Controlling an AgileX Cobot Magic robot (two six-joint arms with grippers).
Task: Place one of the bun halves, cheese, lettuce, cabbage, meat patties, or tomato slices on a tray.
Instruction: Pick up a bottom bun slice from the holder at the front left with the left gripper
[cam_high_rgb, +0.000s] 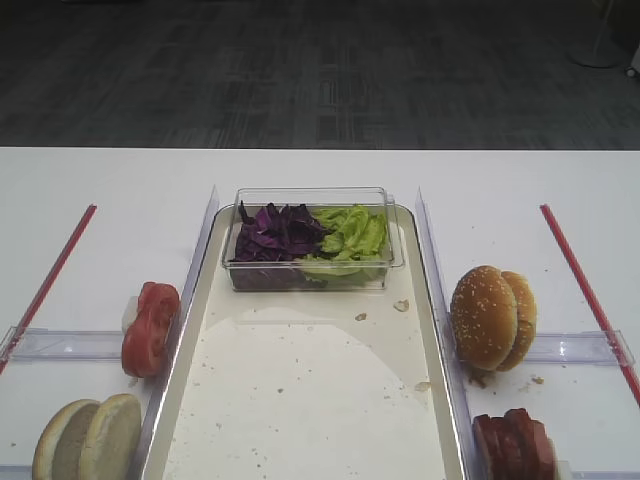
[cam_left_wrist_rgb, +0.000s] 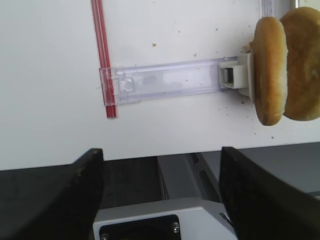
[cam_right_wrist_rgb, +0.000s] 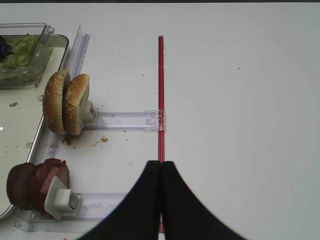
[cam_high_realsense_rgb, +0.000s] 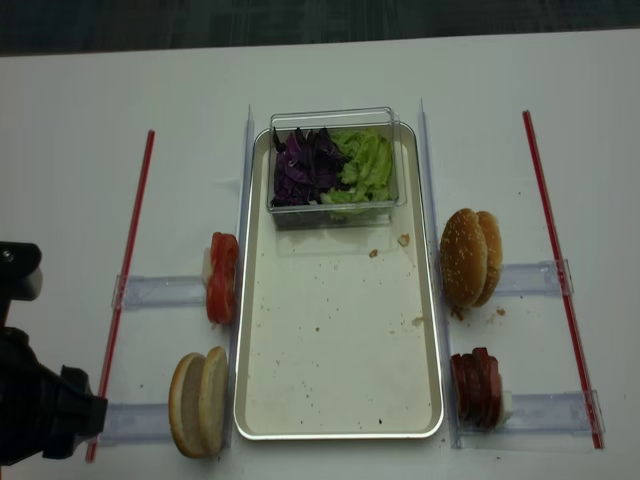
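Observation:
The tray (cam_high_realsense_rgb: 340, 350) lies mid-table with only crumbs on its bare floor. At its far end a clear box holds the cabbage (cam_high_realsense_rgb: 303, 166) and the lettuce (cam_high_realsense_rgb: 366, 163). Tomato slices (cam_high_realsense_rgb: 222, 277) and pale bun halves (cam_high_realsense_rgb: 198, 402) stand on edge left of the tray. The meat patties (cam_high_realsense_rgb: 478, 387) stand to its right. No cheese shows. My left gripper (cam_left_wrist_rgb: 161, 167) is open and empty at the table's front edge, left of the bun halves (cam_left_wrist_rgb: 285, 65). My right gripper (cam_right_wrist_rgb: 161, 167) is part open and empty over a red strip, right of the patties (cam_right_wrist_rgb: 35, 185).
Sesame-seeded domed buns (cam_high_realsense_rgb: 472, 257) stand on edge right of the tray. Clear plastic holder rails (cam_left_wrist_rgb: 165, 86) run outward from each food stack. Red strips (cam_high_realsense_rgb: 130, 290) line both sides of the table. My left arm (cam_high_realsense_rgb: 40, 410) hangs at the front left corner.

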